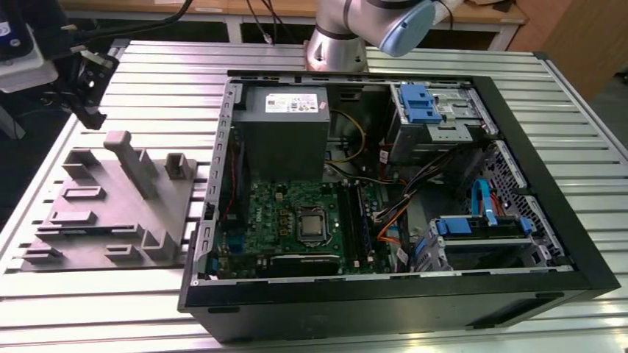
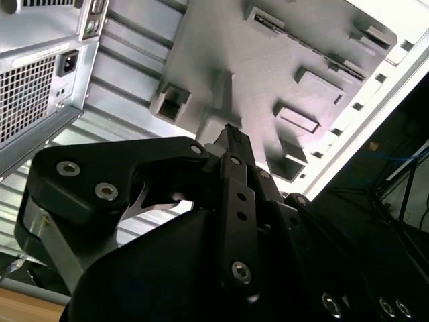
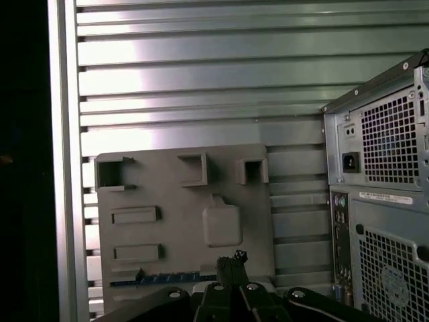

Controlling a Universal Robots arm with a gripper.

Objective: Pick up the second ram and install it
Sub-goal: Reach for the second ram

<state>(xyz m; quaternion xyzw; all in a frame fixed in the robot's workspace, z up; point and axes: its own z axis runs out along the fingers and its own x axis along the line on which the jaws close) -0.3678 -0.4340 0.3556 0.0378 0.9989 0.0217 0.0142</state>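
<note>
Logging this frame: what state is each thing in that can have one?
pincer: shut, empty, apart from the grey holder.
second ram: lying in the grey holder, not gripped.
computer case: on its side, panel off, open.
processor: bare, no cooler on it.

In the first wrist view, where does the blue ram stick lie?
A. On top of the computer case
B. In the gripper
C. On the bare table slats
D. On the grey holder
D: the ram lies flat along one edge of the grey holder, while the gripper holds nothing.
</note>
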